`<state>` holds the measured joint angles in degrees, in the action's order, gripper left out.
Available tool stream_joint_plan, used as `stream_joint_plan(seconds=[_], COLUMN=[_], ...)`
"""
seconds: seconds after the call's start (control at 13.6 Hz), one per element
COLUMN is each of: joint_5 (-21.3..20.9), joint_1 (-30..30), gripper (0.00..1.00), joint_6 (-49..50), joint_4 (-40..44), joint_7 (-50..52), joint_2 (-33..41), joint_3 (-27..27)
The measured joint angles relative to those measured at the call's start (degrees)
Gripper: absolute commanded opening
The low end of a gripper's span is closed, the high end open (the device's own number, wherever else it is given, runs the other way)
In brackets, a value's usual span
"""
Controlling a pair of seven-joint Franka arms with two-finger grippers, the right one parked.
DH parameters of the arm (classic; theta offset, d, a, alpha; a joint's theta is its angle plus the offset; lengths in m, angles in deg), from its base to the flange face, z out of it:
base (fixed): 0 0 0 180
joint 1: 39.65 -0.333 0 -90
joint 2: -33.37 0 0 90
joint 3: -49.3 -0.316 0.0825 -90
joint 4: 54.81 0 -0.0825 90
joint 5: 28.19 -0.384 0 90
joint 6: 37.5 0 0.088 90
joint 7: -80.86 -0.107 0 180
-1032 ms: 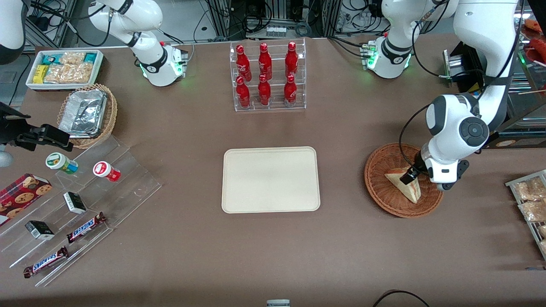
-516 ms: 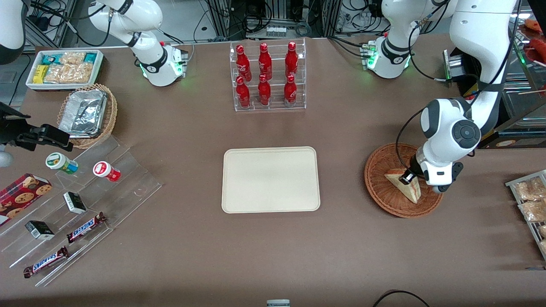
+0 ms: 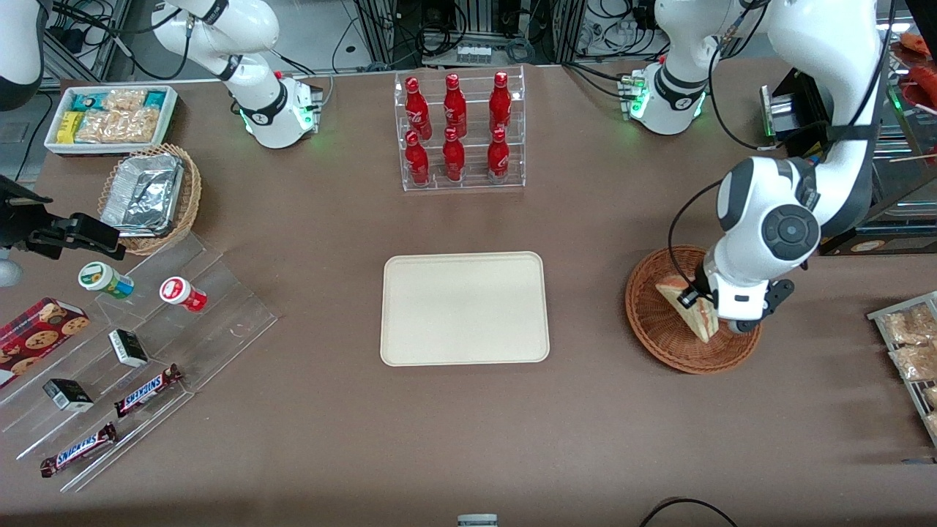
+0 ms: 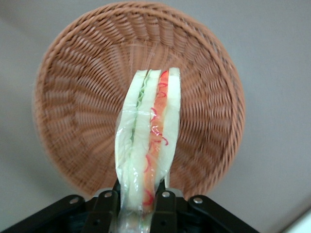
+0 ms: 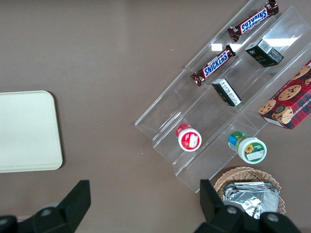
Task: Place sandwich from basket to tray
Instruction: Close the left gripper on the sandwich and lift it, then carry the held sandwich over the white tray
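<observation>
The sandwich (image 3: 688, 309) is a wrapped pale bread wedge with a red-orange and green filling stripe; it also shows in the left wrist view (image 4: 148, 145). My left gripper (image 3: 694, 298) is shut on it and holds it above the reddish-brown wicker basket (image 3: 651, 315), whose weave shows below it in the left wrist view (image 4: 77, 97). The black fingers (image 4: 164, 204) press on both flat sides of the wedge, and the gripper (image 4: 136, 206) grips its thick end. The cream tray (image 3: 464, 308) lies flat mid-table, toward the parked arm from the basket; its corner shows in the right wrist view (image 5: 26, 131).
A clear rack of red bottles (image 3: 458, 132) stands farther from the front camera than the tray. A clear stepped shelf (image 3: 132, 344) with snack bars and cups, a lighter basket with foil (image 3: 150, 194) and a white snack bin (image 3: 110, 117) lie toward the parked arm's end.
My left gripper has risen with the sandwich in it and shifted a little toward the tray. The sandwich has left the basket floor.
</observation>
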<state>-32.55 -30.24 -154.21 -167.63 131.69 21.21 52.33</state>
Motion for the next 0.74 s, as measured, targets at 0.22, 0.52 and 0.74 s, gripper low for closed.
stream_joint_plan(seconds=[0.22,0.52,0.74], joint_5=[-0.22,-0.19,-0.07], joint_1=[6.92,19.13,26.24], gripper=[0.0,0.0,0.0], joint_6=[7.93,9.3,8.14], joint_4=[3.58,9.19,16.12], joint_7=[0.02,5.05,6.2], joint_2=[2.59,-0.81,-8.87], joint_3=[0.23,0.55,0.62])
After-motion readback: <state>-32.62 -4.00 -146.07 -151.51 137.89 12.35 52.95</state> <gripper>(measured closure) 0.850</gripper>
